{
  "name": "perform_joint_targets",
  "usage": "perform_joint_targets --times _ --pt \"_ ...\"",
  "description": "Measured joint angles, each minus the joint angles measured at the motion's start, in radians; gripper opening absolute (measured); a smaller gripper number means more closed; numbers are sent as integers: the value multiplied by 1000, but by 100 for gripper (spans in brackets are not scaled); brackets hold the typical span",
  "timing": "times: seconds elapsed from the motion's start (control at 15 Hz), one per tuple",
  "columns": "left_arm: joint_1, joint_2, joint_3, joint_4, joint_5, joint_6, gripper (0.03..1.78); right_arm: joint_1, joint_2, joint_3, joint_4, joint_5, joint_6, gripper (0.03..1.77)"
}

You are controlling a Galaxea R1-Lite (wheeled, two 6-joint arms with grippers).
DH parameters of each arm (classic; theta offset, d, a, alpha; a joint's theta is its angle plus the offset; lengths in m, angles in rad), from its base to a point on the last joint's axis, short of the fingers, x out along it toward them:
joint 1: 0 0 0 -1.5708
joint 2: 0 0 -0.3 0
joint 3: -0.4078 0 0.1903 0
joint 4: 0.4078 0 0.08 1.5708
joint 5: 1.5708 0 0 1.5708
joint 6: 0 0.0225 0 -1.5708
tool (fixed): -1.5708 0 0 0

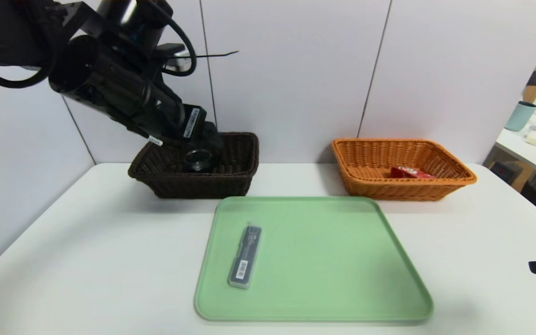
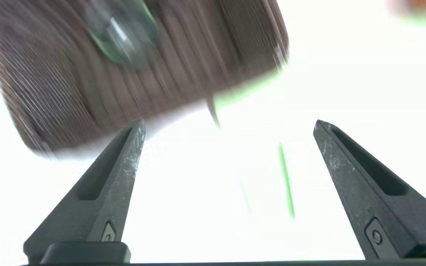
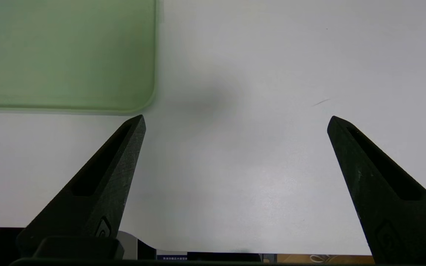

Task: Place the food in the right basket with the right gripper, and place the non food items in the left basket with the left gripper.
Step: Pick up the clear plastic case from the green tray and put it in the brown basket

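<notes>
Left claw [image 2: 227,123], upper left of the head frame over the dark basket [image 1: 231,179], gapes wide and empty. Right claw [image 3: 235,120] likewise spread, empty. Black case [image 1: 245,263] lies on the green tray [image 1: 342,260]; red packet [image 1: 410,172] sits in the orange basket [image 1: 365,186] on the surface [image 1: 86,260].

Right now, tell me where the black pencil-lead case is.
In the head view, the black pencil-lead case lies flat on the left part of the green tray, in front of the dark brown basket and clear of both baskets.
</notes>
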Motion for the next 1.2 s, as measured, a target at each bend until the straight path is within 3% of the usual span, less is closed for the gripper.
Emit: perform_joint_targets --times 0.2,0.4,0.87,1.2 --pt "-104 -27 0 163 8 -23 164 0 -1 0 0 -2 1 170" --pt "-182 1 0 231 6 -134 166 0 1 1 1 -2 0 170" --pt "-241 159 -6 252 7 -261 169 -1 17 23 0 0 17 170" --pt "-264 207 -6 249 5 -279 169 7 92 2 -31 3 21 170"
